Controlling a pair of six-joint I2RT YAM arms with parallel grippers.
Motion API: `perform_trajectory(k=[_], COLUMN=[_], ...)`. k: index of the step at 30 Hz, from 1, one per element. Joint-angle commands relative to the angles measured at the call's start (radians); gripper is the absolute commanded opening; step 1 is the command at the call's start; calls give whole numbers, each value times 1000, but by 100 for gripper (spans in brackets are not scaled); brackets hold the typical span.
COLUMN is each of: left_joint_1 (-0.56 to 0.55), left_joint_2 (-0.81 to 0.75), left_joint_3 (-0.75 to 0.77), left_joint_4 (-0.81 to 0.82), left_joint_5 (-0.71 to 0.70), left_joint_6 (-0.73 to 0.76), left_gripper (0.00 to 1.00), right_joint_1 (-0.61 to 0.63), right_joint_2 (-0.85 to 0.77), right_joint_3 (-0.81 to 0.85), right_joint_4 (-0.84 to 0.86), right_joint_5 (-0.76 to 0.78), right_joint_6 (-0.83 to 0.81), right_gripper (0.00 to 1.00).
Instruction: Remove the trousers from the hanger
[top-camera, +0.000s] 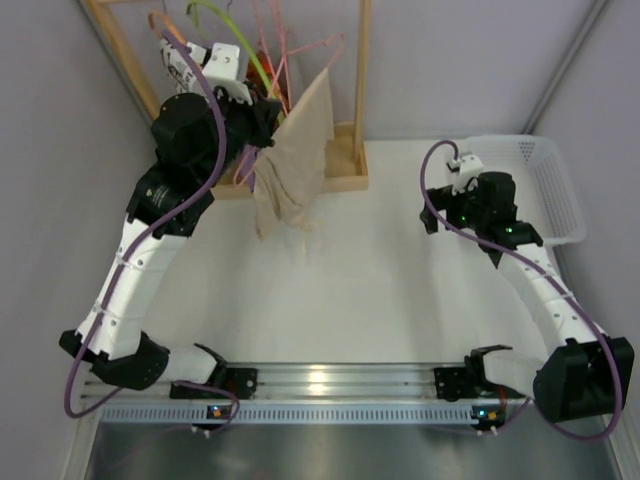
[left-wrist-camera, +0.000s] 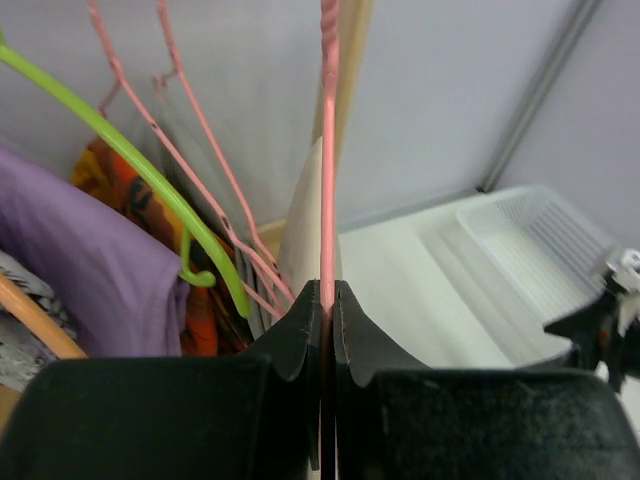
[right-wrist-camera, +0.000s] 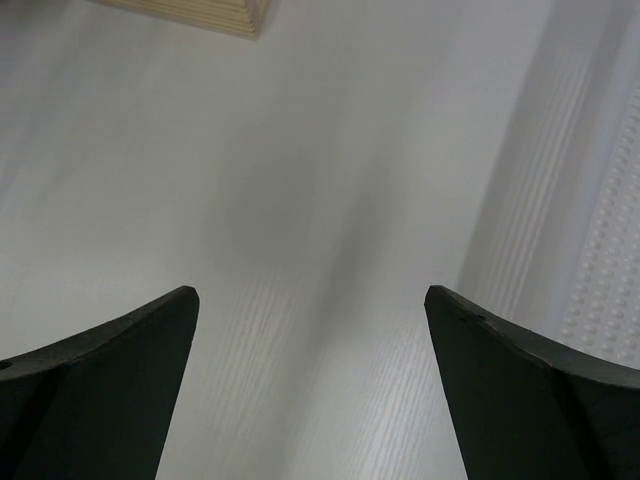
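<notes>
The beige trousers (top-camera: 295, 165) hang over the pale-pink wire hanger (top-camera: 318, 50) at the wooden rack, their lower end near the table. My left gripper (top-camera: 268, 118) is at the rack, shut on the hanger's pink wire. In the left wrist view the wire (left-wrist-camera: 327, 150) runs straight up from between the closed fingertips of the gripper (left-wrist-camera: 328, 290), and a sliver of the trousers (left-wrist-camera: 303, 230) shows behind it. My right gripper (top-camera: 435, 205) is open and empty over the bare table near the basket; its wrist view (right-wrist-camera: 310, 300) shows only tabletop between the fingers.
The wooden rack (top-camera: 355, 100) stands at the back and holds a lime-green hanger (left-wrist-camera: 150, 180), more pink hangers (left-wrist-camera: 190, 110), a purple garment (left-wrist-camera: 80, 270) and an orange one (left-wrist-camera: 130, 205). A white basket (top-camera: 545, 180) sits at the right edge.
</notes>
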Motion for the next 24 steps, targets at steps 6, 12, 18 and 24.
perform_trajectory(k=[6, 12, 18, 24], left_joint_1=[-1, -1, -2, -2], left_joint_2=[-153, -38, 131, 220], left_joint_3=[-133, -52, 190, 292], left_joint_4=[72, 83, 109, 136], left_joint_5=[261, 270, 296, 240], left_joint_6=[-84, -172, -267, -320], left_gripper=[0, 0, 0, 0], right_joint_1=[-16, -11, -11, -11], right_joint_2=[5, -111, -170, -116], right_joint_3=[192, 149, 97, 161], right_joint_4=[-148, -142, -110, -38], right_joint_5=[-220, -402, -426, -362], right_joint_6=[-60, -55, -11, 69], right_gripper=[99, 99, 99, 99])
